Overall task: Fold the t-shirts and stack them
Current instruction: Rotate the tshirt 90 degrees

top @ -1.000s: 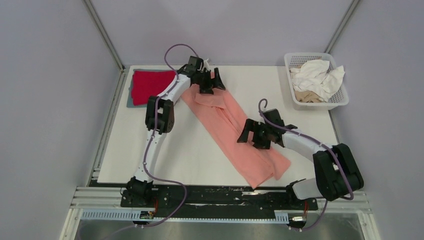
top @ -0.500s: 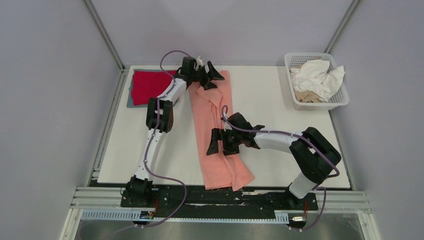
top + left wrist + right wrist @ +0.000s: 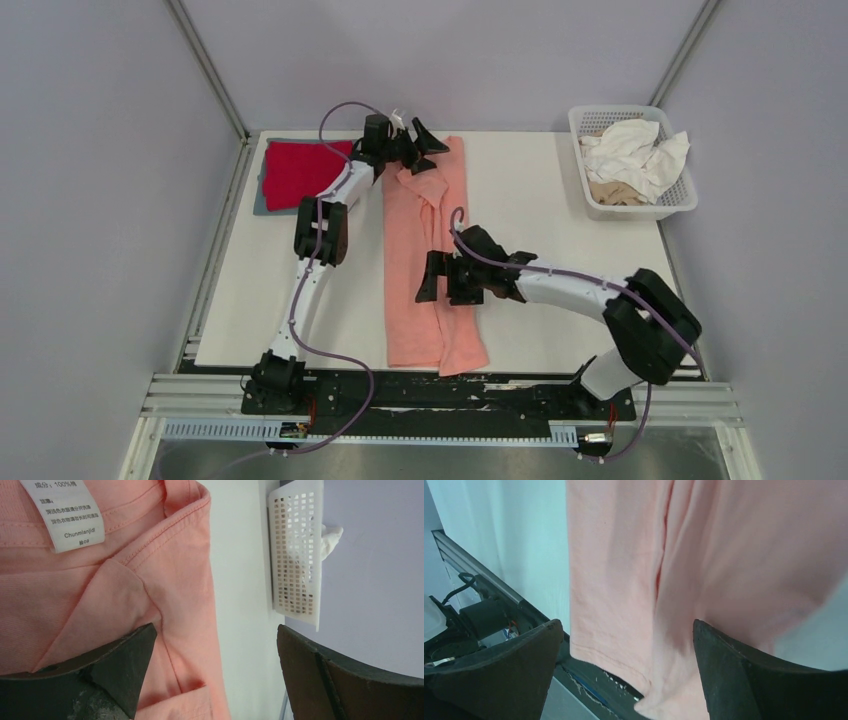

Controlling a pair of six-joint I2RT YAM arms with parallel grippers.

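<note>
A salmon-pink t-shirt (image 3: 410, 240) lies folded into a long strip running from the back of the table to its front edge, where the hem droops over. My left gripper (image 3: 416, 150) hovers open at the collar end. In the left wrist view (image 3: 215, 675) one finger is over the pink cloth (image 3: 165, 580) and the other over bare table. My right gripper (image 3: 443, 282) stands open above the strip's middle, and its wrist view (image 3: 624, 675) shows the pink hem (image 3: 624, 555) below. A folded red t-shirt (image 3: 295, 170) rests on a grey-blue one (image 3: 260, 207) at the back left.
A white lattice basket (image 3: 640, 210) at the back right holds crumpled white t-shirts (image 3: 635, 150) and a beige one (image 3: 612, 192); it also shows in the left wrist view (image 3: 295, 555). A black rail (image 3: 540, 392) runs along the table's front edge.
The pink strip has swung from a diagonal to lying straight, front to back. My right arm moved left with it; my left gripper shifted slightly toward the back at the collar.
</note>
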